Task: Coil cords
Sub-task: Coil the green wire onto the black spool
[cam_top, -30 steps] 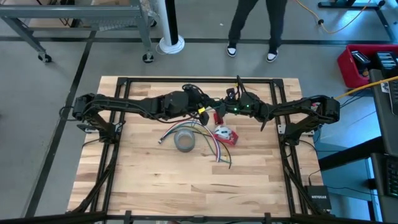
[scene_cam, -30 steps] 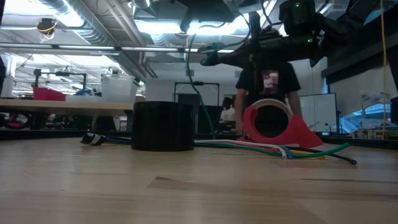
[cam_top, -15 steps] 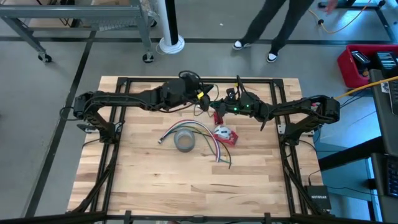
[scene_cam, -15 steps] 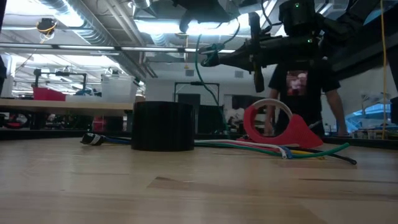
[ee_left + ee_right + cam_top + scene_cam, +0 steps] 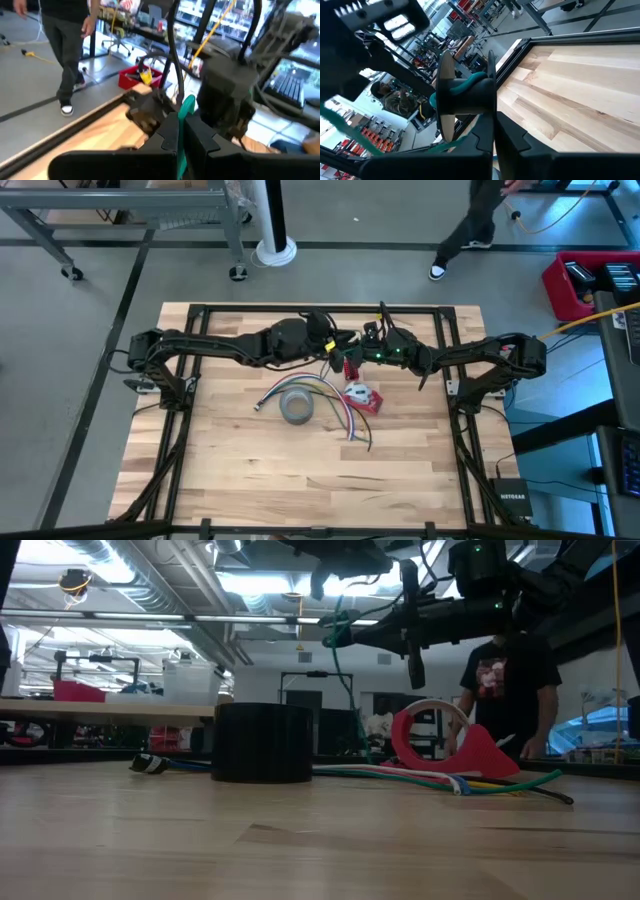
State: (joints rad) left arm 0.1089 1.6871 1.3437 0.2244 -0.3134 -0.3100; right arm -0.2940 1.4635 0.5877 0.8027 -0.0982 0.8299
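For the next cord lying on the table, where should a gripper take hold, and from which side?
Near a free end, where the loose cords fan apart on bare wood below the dispenser in the high view. Come straight down, fingers across the cord. By the tape roll they run bunched, so two would probably get pinched.

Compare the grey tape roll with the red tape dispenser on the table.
The grey tape roll is a bare ring lying flat; the red tape dispenser holds its pale roll on edge. Low view: the roll looks dark and squat, the dispenser taller. Both rest on the table beside the loose cords.
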